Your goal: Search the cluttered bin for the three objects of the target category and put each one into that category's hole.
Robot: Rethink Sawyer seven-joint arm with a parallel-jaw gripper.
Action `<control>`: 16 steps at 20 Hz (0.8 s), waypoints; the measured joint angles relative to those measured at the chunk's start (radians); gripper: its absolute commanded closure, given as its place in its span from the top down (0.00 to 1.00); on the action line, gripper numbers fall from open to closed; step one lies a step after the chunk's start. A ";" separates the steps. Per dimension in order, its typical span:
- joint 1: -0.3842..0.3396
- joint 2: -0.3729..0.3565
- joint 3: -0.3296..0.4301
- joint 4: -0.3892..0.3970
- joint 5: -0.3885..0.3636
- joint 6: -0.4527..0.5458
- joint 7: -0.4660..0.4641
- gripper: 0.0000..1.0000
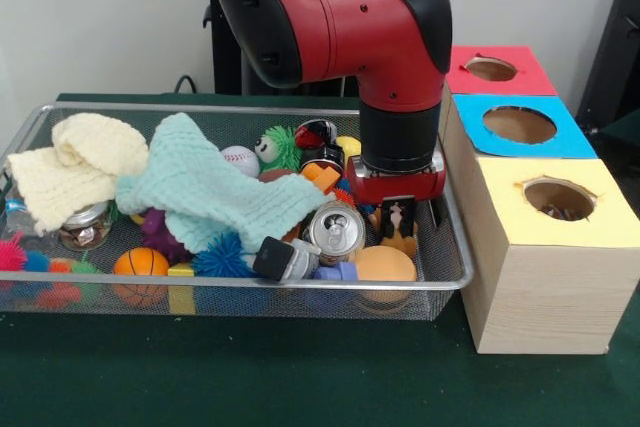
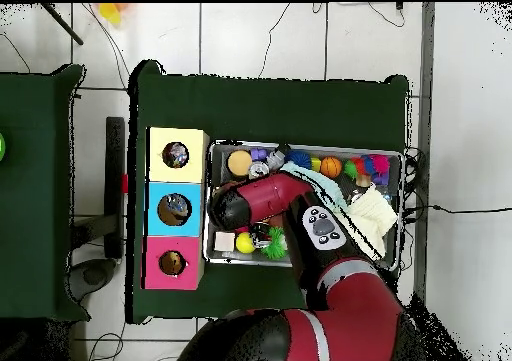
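- The front view shows the gripper (image 1: 398, 219) lowered into the wire bin (image 1: 455, 272) at its end nearest the boxes, with a black finger (image 1: 397, 217) hanging just above a wooden toy figure (image 1: 402, 241); whether the gripper is spread or pressed together cannot be told.
- In the overhead view the arm (image 2: 265, 199) covers the gripper entirely.
- Both views show the drink can (image 1: 335, 230) standing upright, top facing up, at about 9 o'clock from the gripper in the front view. No brand or writing on it can be read.
- Also clear from both: a mint knitted cloth (image 1: 205, 185) and a cream knitted cloth (image 1: 75, 162) draped over the clutter, and a small basketball (image 1: 141, 262); a baseball is clear only from the front.
- The overhead view looks straight into the holes: yellow box (image 2: 177, 155), blue box (image 2: 175, 209), red box (image 2: 172, 263). Something lies inside each.
- No labels appear on the boxes.
- The target category is not identifiable, so its objects cannot be singled out in the bin.
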 measured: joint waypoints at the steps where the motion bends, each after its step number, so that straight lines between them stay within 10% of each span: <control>1: 0.001 0.000 -0.001 0.000 0.000 0.000 0.000 0.00; 16: 0.003 -0.049 -0.006 0.036 0.018 -0.001 0.000 0.00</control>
